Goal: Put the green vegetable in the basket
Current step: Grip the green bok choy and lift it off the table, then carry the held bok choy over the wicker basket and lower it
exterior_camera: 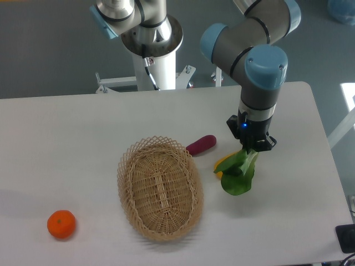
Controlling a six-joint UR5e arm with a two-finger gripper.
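One green vegetable is seen at the right of the white surface, hanging from the jaws of the gripper, which are closed on its upper end. Its look: dark green floppy leaves drooping down, broad and rounded at the bottom, with a paler green strip running up toward the jaws; the stalk base is hidden by the gripper. Whether the lowest leaf touches the surface cannot be told. A yellow pepper is partly covered by the leaves on their left side. A purple-red vegetable is laid just beside the upper right rim of the basket, which is positioned left of the held vegetable and apart from it; tan oval wicker with a lacy open rim. An orange is placed well apart at the lower left.
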